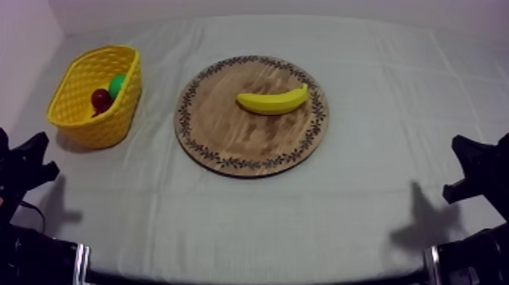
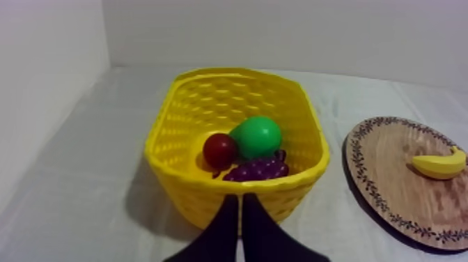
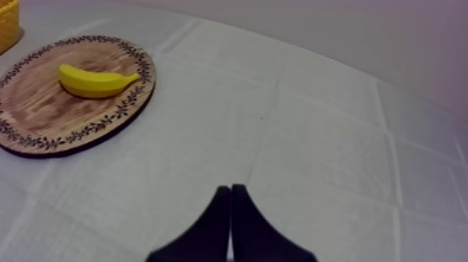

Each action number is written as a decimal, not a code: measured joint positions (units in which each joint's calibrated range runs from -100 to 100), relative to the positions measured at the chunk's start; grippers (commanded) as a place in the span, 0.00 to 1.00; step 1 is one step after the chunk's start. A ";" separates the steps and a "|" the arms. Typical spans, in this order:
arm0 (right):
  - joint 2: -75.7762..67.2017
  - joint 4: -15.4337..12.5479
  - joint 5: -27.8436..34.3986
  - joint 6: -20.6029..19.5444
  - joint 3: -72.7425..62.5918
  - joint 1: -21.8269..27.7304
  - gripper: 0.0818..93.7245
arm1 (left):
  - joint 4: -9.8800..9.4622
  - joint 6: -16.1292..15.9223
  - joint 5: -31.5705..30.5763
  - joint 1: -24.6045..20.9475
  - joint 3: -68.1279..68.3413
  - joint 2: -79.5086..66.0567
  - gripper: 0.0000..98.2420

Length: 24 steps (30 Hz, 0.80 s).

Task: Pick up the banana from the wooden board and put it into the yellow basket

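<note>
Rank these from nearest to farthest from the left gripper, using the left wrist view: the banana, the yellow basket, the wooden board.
Measured from the left gripper, which is shut on nothing:
1. The yellow basket, directly ahead of the fingertips.
2. The wooden board, beside the basket and farther off.
3. The banana, lying on the board, past its near rim.

Soft, dimmish light, seemingly from overhead.
</note>
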 measured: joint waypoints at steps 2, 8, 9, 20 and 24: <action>0.00 0.00 0.00 0.00 0.00 0.00 0.00 | 0.33 -0.20 0.49 -0.25 0.00 0.00 0.00; 0.00 0.00 0.00 0.00 0.00 0.00 0.00 | 0.77 -1.03 1.46 -1.45 0.00 0.00 0.00; 0.00 0.00 0.00 0.00 0.00 0.00 0.00 | 0.77 -1.08 1.38 -1.49 0.00 0.00 0.00; 0.00 0.00 0.00 0.00 0.00 0.00 0.00 | 0.67 -1.10 1.46 -1.69 -0.56 0.00 0.00; 0.00 0.00 -0.14 0.00 0.00 0.00 0.00 | -0.85 -0.24 0.47 -1.43 -1.12 0.94 0.00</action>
